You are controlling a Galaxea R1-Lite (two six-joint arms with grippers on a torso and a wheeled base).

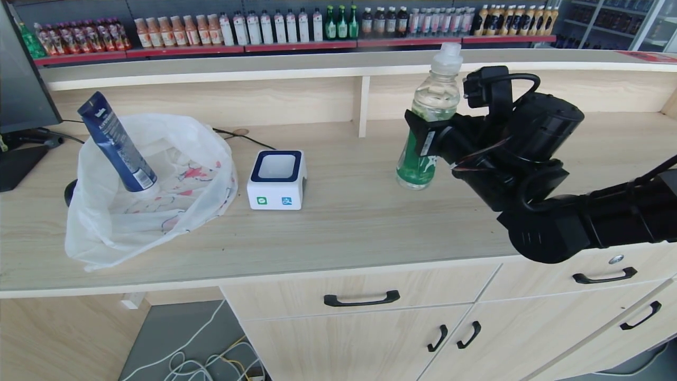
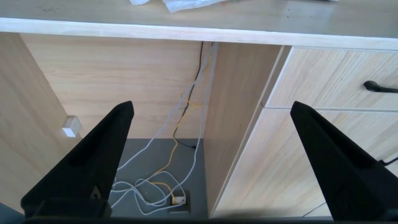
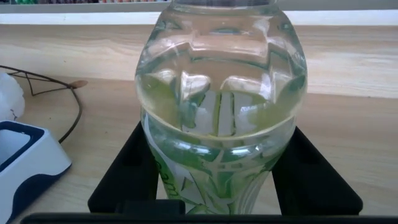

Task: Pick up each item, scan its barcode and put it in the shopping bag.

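Clamping the clear, green-labelled plastic bottle (image 1: 435,100) in right gripper (image 1: 421,135), three o'clock of the white scanner box (image 1: 276,180). Holding left gripper (image 2: 210,107) splayed wide.

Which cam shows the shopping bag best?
Head view: the whole shopping bag lies open on the counter, blue tube inside. Left wrist view catches a scrap of its edge; right wrist view a white sliver.

I see right jaws clamped on upright bottle (image 1: 435,100), right of scanner (image 1: 276,180). Tube (image 1: 116,143) leans in bag (image 1: 158,211) on counter (image 1: 359,227), left of scanner.
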